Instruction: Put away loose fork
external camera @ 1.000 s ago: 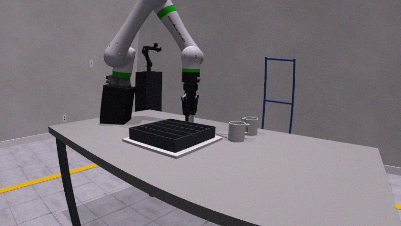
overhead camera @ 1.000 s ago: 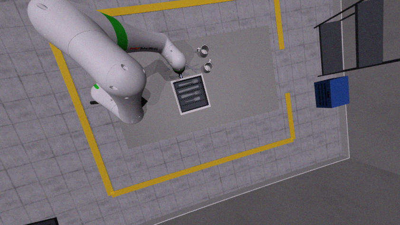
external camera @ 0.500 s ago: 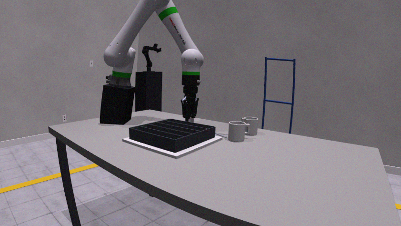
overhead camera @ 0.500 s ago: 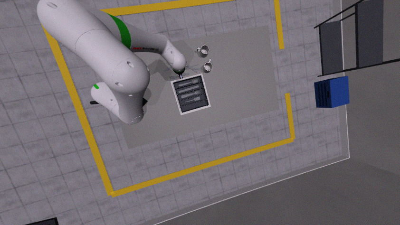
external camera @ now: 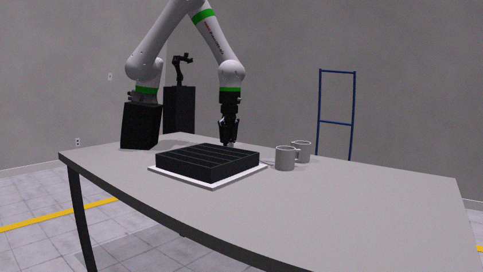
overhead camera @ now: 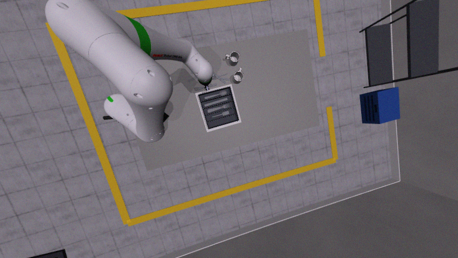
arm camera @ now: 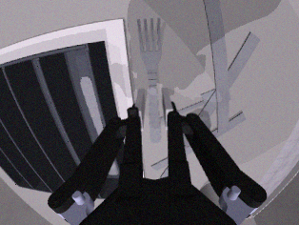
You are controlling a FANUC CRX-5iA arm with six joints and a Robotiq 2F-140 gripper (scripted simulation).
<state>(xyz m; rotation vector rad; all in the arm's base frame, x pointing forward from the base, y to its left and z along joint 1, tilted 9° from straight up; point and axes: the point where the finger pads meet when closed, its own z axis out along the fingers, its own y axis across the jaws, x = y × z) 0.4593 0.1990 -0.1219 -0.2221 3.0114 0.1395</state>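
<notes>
The loose fork (arm camera: 150, 71) lies flat on the table just outside the tray's white rim, tines pointing away from me. My gripper (arm camera: 152, 96) points straight down over its handle. The fingers stand narrowly apart on either side of the handle, with a gap showing on both sides, so they grip nothing. The gripper also shows in the top view (overhead camera: 206, 85) and the exterior view (external camera: 229, 142), at the far edge of the tray. The dark slotted tray (overhead camera: 218, 107) (external camera: 207, 160) (arm camera: 57, 109) holds pale cutlery in several slots. I cannot tell which slot holds forks.
Several thin, flat grey strips (arm camera: 218, 77) lie crossed on the table right beside the fork. Two grey mugs (external camera: 285, 157) (external camera: 302, 151) stand to the right of the tray. The robot's black base (external camera: 140, 124) stands at the table's far left.
</notes>
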